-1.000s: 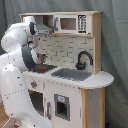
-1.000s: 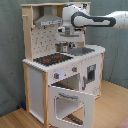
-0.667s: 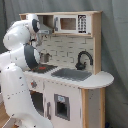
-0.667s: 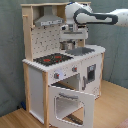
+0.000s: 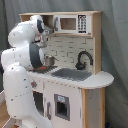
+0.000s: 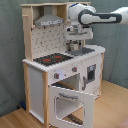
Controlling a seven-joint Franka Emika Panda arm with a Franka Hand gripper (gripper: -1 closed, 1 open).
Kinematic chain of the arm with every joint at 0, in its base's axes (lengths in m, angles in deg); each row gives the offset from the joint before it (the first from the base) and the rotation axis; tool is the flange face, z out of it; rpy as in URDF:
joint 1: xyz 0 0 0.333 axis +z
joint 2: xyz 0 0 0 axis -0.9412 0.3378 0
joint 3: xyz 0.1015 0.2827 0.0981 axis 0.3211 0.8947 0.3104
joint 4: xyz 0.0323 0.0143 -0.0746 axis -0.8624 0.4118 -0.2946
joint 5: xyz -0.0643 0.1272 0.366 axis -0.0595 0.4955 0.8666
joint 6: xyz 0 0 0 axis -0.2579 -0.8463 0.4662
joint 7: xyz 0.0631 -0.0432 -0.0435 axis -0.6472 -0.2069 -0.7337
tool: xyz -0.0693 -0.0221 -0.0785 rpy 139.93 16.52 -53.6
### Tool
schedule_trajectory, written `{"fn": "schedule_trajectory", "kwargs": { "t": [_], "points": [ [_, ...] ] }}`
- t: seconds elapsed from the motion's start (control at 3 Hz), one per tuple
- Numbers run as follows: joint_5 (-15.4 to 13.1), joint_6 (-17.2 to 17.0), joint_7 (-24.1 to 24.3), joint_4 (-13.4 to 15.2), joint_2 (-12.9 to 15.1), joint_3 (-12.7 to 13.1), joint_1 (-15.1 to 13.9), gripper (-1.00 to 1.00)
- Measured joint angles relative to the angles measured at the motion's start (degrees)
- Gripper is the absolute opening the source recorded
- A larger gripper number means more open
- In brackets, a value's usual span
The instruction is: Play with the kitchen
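Comparing with a second ago, we see the gripper [image 6: 76, 44] shifted sideways, low over the kitchen [image 6: 60, 75] counter's stovetop end. Oven door [image 6: 70, 103] hangs open. Finger state: closed; play looks early.

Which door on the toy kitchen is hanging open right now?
The oven door under the stovetop, swung out sideways. The smaller door beside it is shut.
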Motion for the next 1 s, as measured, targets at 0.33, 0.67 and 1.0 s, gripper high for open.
{"fn": "schedule_trajectory", "kwargs": {
  "t": [0.33,0.67,1.0],
  "points": [
    [-2.79,0.11,1.95,3.92,3.29,0.12,1.06,-1.00],
    [-5.85,0.22,4.40,7.92,7.01,0.37,2.18,-1.00],
    [-9.17,0.29,7.34,11.83,11.18,0.81,3.16,-1.00]
  ]
}}
